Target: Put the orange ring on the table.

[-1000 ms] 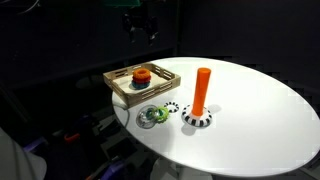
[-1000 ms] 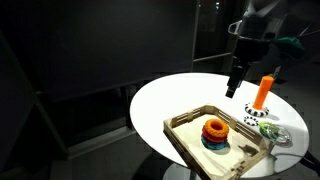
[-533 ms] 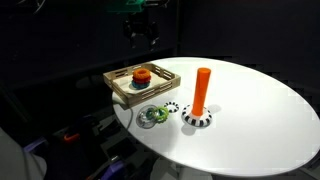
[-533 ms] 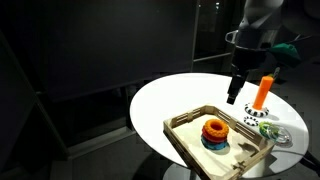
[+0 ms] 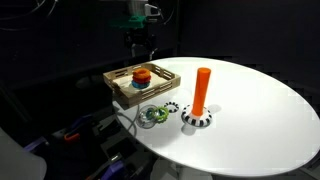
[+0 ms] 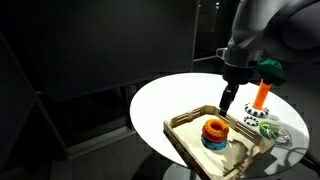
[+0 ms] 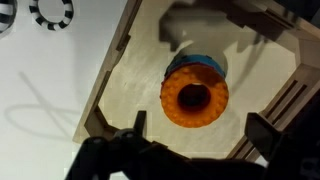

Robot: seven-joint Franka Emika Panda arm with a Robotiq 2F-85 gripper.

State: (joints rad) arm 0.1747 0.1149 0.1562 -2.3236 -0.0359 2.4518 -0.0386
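Observation:
The orange ring (image 7: 194,97) lies on top of a stack of rings inside the square wooden tray (image 7: 104,92), with a blue ring (image 7: 188,62) under it. The stack shows in both exterior views (image 5: 142,72) (image 6: 214,127). My gripper (image 7: 200,135) is open and empty, its fingers hanging above the tray with the orange ring just beyond them. In both exterior views the gripper (image 5: 140,46) (image 6: 228,101) is a little above the tray's far side. The white round table (image 5: 260,110) (image 6: 170,100) carries the tray.
A tall orange post (image 5: 202,90) (image 6: 262,93) stands on a black-and-white base (image 5: 197,120). A green ring (image 5: 152,117) (image 6: 273,132) and a black-and-white ring (image 5: 170,108) (image 7: 50,10) lie on the table beside the tray. The surroundings are dark.
The gripper has come down and moved over the tray toward the ring stack. The rings and the tray have not moved.

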